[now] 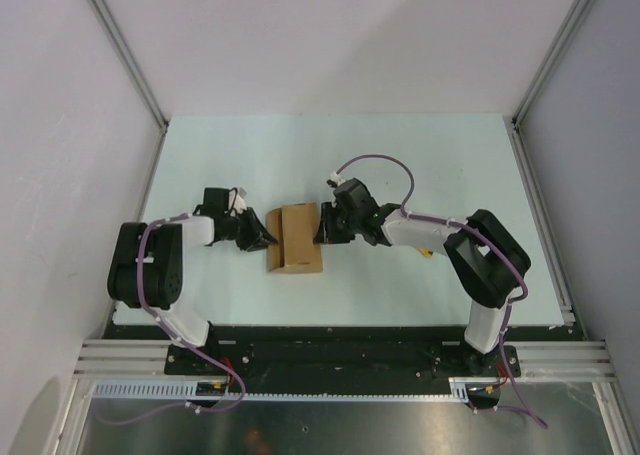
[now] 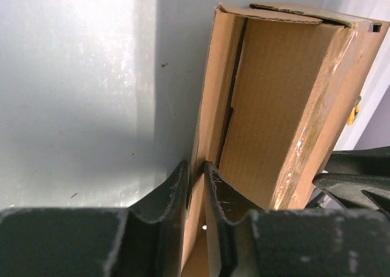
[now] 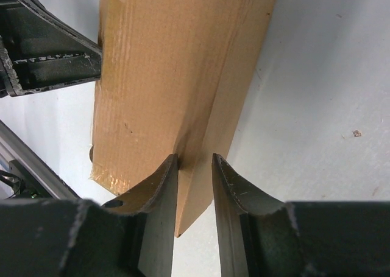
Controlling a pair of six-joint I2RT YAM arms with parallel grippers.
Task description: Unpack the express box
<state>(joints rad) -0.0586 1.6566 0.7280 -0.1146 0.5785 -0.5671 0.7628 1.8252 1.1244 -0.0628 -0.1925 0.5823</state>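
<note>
You have bare desk (image 1: 330,155) beyond and in front of the express box (image 1: 296,245). The left gripper (image 1: 269,240) and right gripper (image 1: 321,232) block its two sides.

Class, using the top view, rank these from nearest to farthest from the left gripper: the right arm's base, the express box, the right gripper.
1. express box, touching the left gripper on its right.
2. right gripper, on the box's opposite side.
3. right arm's base, far right, at the bottom of the view.
</note>
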